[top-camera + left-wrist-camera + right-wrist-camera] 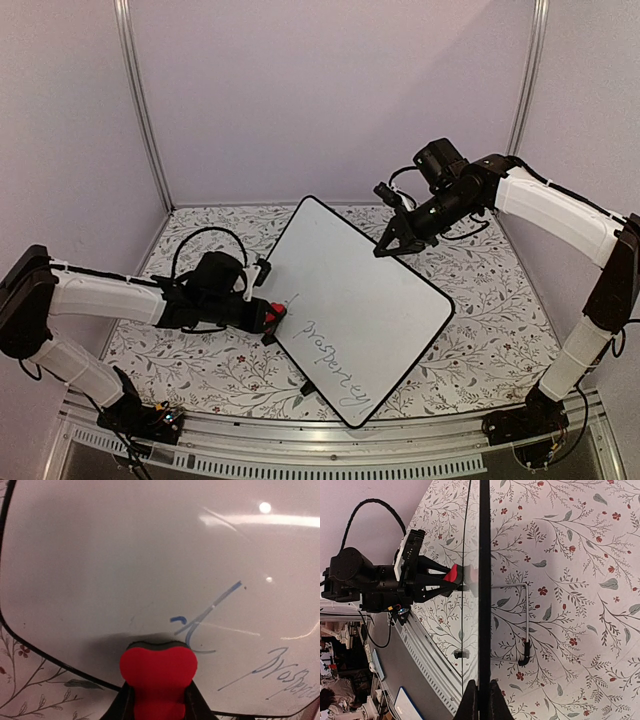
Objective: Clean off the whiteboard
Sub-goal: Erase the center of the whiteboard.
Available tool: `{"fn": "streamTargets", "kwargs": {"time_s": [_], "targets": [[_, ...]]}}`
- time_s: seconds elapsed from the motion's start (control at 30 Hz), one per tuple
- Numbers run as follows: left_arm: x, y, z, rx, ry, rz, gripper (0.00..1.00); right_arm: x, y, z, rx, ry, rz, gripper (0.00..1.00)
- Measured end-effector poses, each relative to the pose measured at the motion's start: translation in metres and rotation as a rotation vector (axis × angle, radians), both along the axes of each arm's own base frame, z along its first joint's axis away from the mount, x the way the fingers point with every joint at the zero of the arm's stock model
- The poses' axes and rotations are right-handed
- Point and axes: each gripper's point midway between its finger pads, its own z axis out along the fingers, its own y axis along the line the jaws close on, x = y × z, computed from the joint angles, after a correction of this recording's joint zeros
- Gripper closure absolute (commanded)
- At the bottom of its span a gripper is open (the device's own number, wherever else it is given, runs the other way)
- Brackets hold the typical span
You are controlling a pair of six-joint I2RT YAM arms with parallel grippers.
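Note:
The whiteboard (360,300) lies tilted across the middle of the floral table, with cursive writing (338,372) near its front edge and a few blue strokes (200,625) by its left rim. My left gripper (270,318) is shut on a red eraser (157,672), whose dark pad rests on the board at its left edge, just short of the blue strokes. My right gripper (385,248) is shut on the board's far right rim (484,605), seen edge-on in the right wrist view. The red eraser (451,573) shows there too, against the board's face.
A floral cloth (490,300) covers the table. A thin wire stand (524,625) under the board shows behind its rim. White walls and metal posts (140,100) close in the back; a metal rail (330,450) runs along the near edge.

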Motion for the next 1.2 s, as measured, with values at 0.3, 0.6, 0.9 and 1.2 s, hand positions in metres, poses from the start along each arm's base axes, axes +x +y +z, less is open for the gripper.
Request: {"fn": "streamTargets", "kwargs": {"time_s": [0.3,0.6,0.9,1.2], "targets": [[0.03,-0.005,0.014,-0.012,-0.037,0.018,1.0,0.002,-0.002,-0.001,-0.006,0.003,-0.014,1.0],[0.06,0.003,0.03,-0.043,-0.073,0.087,1.0,0.002,0.0,0.0,0.001,-0.001,-0.012,1.0],[0.06,0.003,0.027,-0.083,-0.064,0.093,1.0,0.003,0.0,0.0,0.002,-0.003,-0.009,1.0],[0.025,-0.001,0.008,-0.091,-0.046,0.051,1.0,0.003,0.0,0.0,-0.001,0.002,-0.01,1.0]]}}
